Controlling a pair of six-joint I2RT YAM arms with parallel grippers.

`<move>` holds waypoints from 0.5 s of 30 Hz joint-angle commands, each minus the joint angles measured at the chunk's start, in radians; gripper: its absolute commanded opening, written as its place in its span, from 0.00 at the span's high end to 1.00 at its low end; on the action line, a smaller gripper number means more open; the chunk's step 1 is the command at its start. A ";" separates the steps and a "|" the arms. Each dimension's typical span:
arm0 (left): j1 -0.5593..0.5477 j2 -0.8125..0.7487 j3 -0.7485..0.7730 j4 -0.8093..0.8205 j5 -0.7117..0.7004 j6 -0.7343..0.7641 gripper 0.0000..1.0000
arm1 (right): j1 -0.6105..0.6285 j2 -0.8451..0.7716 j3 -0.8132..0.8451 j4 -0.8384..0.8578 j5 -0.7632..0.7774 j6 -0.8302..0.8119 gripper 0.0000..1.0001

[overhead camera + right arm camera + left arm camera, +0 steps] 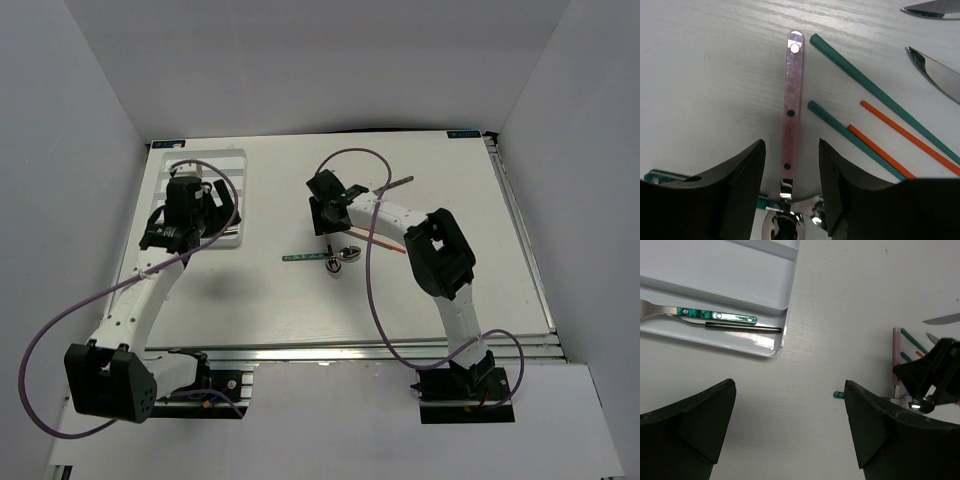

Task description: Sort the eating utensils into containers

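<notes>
As fingers flank one pink handle, two green chopsticks, two knives

The white table holds a white tray — and, loose, a pink-handled utensil, green chopsticks, red chopsticks, knives.

Left claw spread wide over table; green-handled fork in white tray slot, thin dark utensil alongside.
</notes>
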 commanded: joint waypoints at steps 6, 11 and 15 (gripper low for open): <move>-0.016 -0.094 -0.154 0.026 0.020 0.059 0.02 | 0.008 0.109 0.116 -0.052 0.055 0.051 0.69; -0.014 -0.095 -0.157 0.026 0.028 0.055 0.02 | 0.011 0.133 0.108 -0.038 0.034 0.057 1.00; -0.014 -0.106 -0.160 0.036 0.077 0.047 0.02 | 0.019 0.051 0.049 0.078 0.014 0.014 1.00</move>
